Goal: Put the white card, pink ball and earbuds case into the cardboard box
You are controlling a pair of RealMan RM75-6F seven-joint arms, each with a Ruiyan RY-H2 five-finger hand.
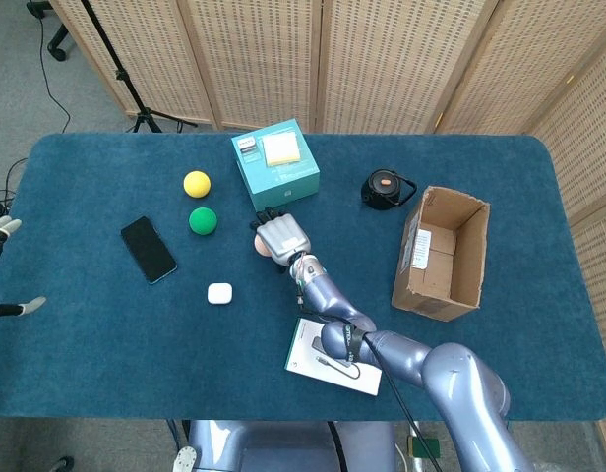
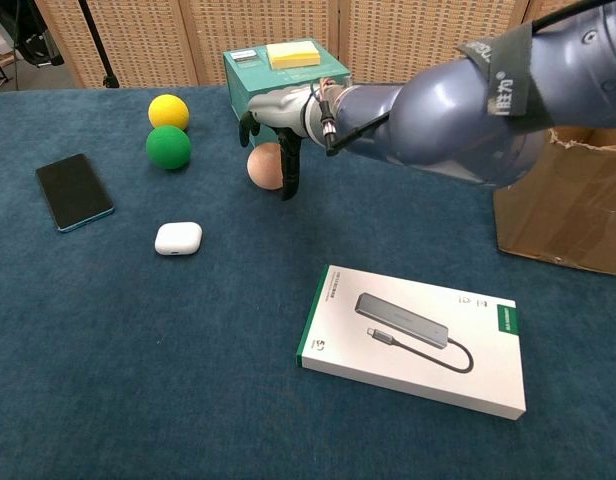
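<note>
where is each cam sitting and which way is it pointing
Head view: high above the near edge, looking steeply down on the whole table; shows the right arm, right hand over the pink ball, left hand at the left edge.
Chest view: low at the front, looking across; right arm only.
Shared: right hand, ball, cardboard box.

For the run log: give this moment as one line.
right hand: over pink ball, no grip yet | left hand: idle, table edge | cardboard box: nothing in

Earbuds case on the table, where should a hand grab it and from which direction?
Come straight down on the earbuds case and pinch its two long sides. It lies flat, low and rounded, with open cloth all round, so a top approach looks safest.
</note>
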